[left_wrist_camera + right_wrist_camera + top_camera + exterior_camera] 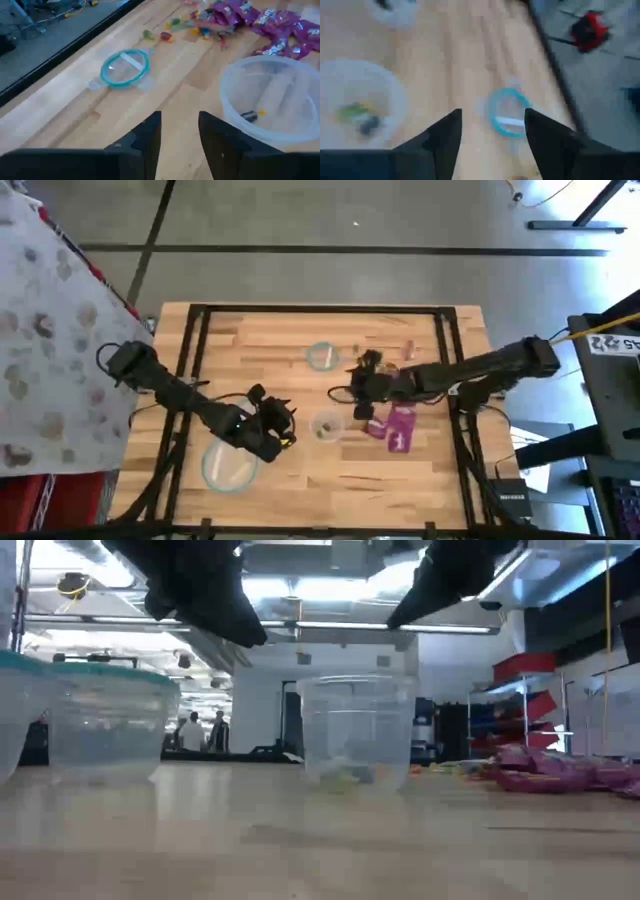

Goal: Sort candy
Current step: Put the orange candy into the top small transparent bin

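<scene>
The candy (398, 426) is lying on the worktop (420, 480) just beside the middle clear bowl (327, 425): light, crinkly, slippery packets, probably best pinched across the flat middle. The right hand (362, 385) is hovering near it, fingers half open and empty; the left hand (282, 423) is waiting part-open on the bowl's far side.

Bright overhead ceiling strip lights (330, 585) are glaring in the low view; the pale wooden tabletop (300, 360) is reflecting softly; the right wrist view is blurring heavily.
</scene>
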`<state>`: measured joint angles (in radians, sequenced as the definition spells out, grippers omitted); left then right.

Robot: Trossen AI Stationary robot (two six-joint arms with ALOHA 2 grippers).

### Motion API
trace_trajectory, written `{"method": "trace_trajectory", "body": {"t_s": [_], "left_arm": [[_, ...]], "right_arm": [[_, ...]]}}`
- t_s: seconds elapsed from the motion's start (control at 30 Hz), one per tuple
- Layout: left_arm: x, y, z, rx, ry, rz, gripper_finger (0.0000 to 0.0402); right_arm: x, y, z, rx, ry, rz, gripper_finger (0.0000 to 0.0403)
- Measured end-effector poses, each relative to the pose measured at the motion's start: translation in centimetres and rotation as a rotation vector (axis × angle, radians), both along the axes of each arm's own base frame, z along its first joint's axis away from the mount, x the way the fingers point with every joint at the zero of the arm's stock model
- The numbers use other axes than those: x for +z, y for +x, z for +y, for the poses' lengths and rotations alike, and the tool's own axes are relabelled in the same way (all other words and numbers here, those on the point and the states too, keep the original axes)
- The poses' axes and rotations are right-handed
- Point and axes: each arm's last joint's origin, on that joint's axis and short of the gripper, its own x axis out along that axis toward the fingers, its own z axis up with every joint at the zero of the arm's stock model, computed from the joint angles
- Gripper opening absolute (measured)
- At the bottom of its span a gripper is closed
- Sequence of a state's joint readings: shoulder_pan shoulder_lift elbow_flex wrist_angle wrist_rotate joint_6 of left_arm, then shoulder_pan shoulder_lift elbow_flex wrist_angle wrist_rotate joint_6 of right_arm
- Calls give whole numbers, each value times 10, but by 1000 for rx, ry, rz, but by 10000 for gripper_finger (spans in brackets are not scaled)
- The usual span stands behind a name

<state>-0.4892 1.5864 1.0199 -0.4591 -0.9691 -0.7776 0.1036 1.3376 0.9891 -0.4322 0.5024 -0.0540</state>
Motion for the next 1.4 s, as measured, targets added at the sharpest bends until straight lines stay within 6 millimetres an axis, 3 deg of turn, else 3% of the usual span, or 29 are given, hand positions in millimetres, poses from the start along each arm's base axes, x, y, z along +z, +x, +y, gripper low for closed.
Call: {"method": "trace_trajectory", "body": {"t_s": [0.2,0.4,0.57,1.07,1.4], "left_arm": [[0,0,0,0,0,0,115],[0,-1,-2,-9,0,1,115],[-1,-1,-3,-15,-8,6,115],[-1,-1,-3,-15,-14,6,115],[-1,-1,-3,-15,-14,6,115]], "right_arm": [[-14,-3,-48,-82,124,98,198],[-52,-5,-88,-219,253,96,198],[-84,-7,-110,-382,333,59,198],[-145,8,-121,-517,408,147,198],[-151,9,-120,-501,440,168,188]]}}
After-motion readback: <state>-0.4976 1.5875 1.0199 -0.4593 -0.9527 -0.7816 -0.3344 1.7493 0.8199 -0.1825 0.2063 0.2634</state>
